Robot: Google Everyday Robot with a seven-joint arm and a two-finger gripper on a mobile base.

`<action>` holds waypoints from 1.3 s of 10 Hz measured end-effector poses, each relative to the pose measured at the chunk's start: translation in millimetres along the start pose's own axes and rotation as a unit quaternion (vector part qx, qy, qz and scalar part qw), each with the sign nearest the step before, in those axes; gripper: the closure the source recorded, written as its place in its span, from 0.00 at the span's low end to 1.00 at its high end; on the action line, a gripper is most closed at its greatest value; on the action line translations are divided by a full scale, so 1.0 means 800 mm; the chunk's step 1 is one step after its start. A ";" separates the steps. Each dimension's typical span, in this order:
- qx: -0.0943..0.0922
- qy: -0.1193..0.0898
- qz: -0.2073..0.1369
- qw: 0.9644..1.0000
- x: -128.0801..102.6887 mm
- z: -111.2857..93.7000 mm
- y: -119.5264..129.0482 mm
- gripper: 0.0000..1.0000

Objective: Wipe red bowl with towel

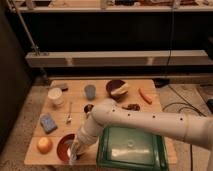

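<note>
**Q:** Jaws: state?

**A:** Cannot tell. The gripper is down at the right rim of the red bowl, at the front left of the wooden table. A pale towel hangs at the fingertips, over the bowl's edge.

**Q:** Bowl contents?

**A:** Inside shows the pale towel under the fingertips; the arm covers the right part.

**Q:** Other containers?

**A:** Green tray just right of the bowl, front centre, nothing visible in it but a glare spot. Dark bowl at the back, with a pale object resting in it. Grey-blue cup left of that, contents not visible. White cup further left.

**Q:** Loose items?

**A:** Orange fruit just left of the red bowl. Blue sponge behind it. Carrot at back right.
</note>
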 end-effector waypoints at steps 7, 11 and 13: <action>0.000 -0.018 -0.026 0.999 0.083 0.037 -0.085 1.00; 0.012 -0.130 -0.100 0.986 0.046 0.071 -0.116 1.00; 0.018 -0.135 -0.103 0.985 0.021 0.077 -0.093 1.00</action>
